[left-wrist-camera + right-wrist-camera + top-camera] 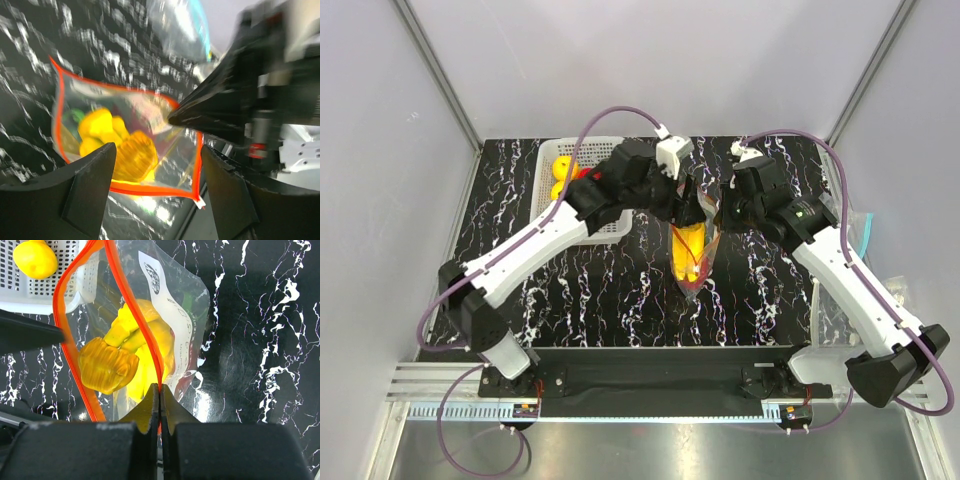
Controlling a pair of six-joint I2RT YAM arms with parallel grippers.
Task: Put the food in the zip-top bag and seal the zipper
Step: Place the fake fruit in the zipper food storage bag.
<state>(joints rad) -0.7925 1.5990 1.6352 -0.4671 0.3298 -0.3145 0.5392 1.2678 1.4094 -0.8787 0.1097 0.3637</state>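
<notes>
The clear zip-top bag (692,262) is held up over the middle of the table, mouth open, with the yellow banana bunch (107,365) inside. Something green and red shows behind the bananas; I cannot tell what it is. My right gripper (160,387) is shut on the red-orange zipper strip (131,310) at the bag's rim. In the top view the right gripper (718,215) is just right of the bag's top. My left gripper (156,150) is open, its jaws on either side of the bag's rim, touching nothing. The white slider tab (200,203) sits at a bag corner.
A white mesh basket (548,152) stands at the back left with round yellow fruits (560,172) in it; one fruit (35,258) shows in the right wrist view. A clear bag with a teal edge (866,235) and a clear sheet (832,310) lie at the right.
</notes>
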